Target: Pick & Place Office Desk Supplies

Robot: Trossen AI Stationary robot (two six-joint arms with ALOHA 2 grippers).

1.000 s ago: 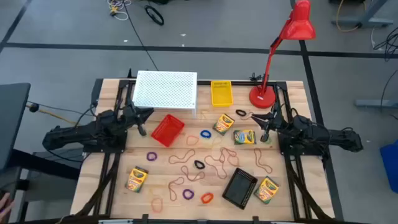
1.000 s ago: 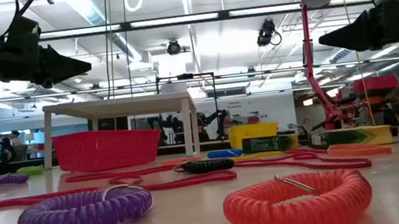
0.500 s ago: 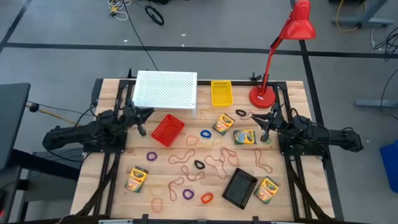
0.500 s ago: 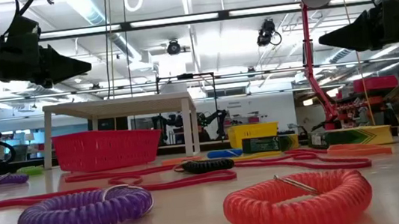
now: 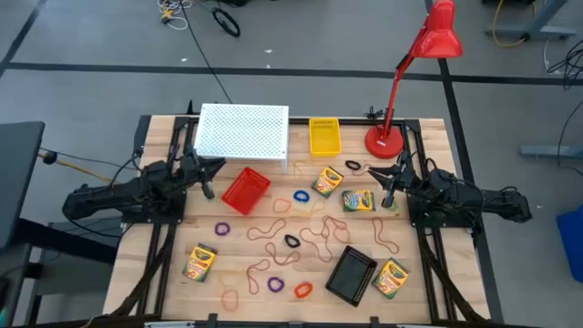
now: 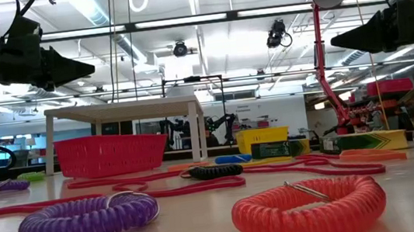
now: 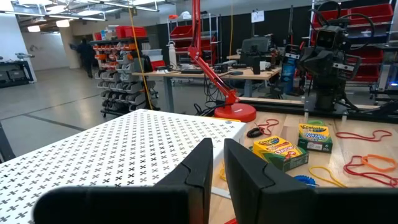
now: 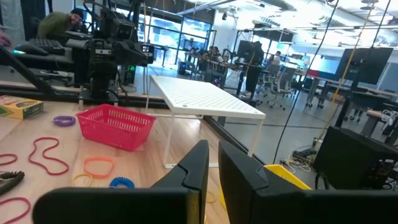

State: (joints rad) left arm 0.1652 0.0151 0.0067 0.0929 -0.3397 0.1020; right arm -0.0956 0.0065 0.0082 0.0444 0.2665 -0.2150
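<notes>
Nothing on the table has moved since a second ago; both arms hang where they were. From above, the left gripper (image 5: 209, 178) sits just beside the red basket (image 5: 244, 189), on the side away from the lamp, fingers narrowed to a slit and empty; the right gripper (image 5: 390, 187) hovers beside the crayon box (image 5: 358, 200) farthest from the red basket among the near pair, likewise nearly closed on nothing. Four crayon boxes show: two past the red basket toward the lamp (image 5: 326, 180), one toward the front edge below the basket (image 5: 199, 261), one beside the black tray (image 5: 351, 274) at (image 5: 391, 278). Three containers, the red basket, yellow tray (image 5: 324, 136) and black tray, each look empty. Several reddish rubber bands (image 5: 273, 228) sprawl in front of the red basket; coiled loops count at least six, among them blue (image 5: 301, 196), black (image 5: 291, 240) and orange (image 5: 302, 290). At table height, a purple loop (image 6: 87, 218) and an orange one (image 6: 307, 208) lie nearest, the red basket behind. Left wrist view: narrow fingers (image 7: 200, 168) over the white perforated stand (image 7: 112, 146). Right wrist view: narrow fingers (image 8: 198, 163), basket beyond
</notes>
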